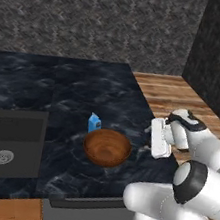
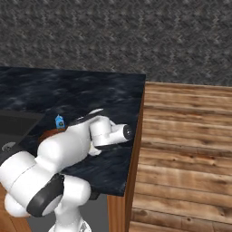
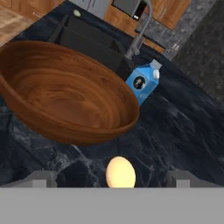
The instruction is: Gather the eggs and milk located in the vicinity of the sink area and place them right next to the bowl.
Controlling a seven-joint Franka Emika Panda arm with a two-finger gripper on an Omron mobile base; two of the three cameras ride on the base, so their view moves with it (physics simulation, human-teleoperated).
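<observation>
Dark marbled countertop (image 1: 60,88) under a grey speckled back wall, plank floor off to the right. Leftmost, the sink (image 1: 7,143) — a dark recessed basin with a round silver drain, its thin grey faucet (image 3: 139,37) visible in the hand view. Next, the blue milk carton (image 1: 94,123), upright and just behind the wooden bowl (image 1: 107,147), close against its rim; whether they touch I cannot tell. In the hand view the egg (image 3: 120,172) lies on the counter just beside the bowl's near side, between the two finger tips of the gripper (image 3: 113,178). The jaws stand wide and grip nothing; the egg rests free on the stone. Furthest right in the left base view, the white arm hangs over the counter edge beyond the bowl. Judgement: the milk and one egg appear placed, though another egg still lies beyond the sink, so the step in hand is the release and retreat. To do it well — lift straight away from the egg with the fingers wide, no sideways sweep, since a round egg rolls at a nudge.
</observation>
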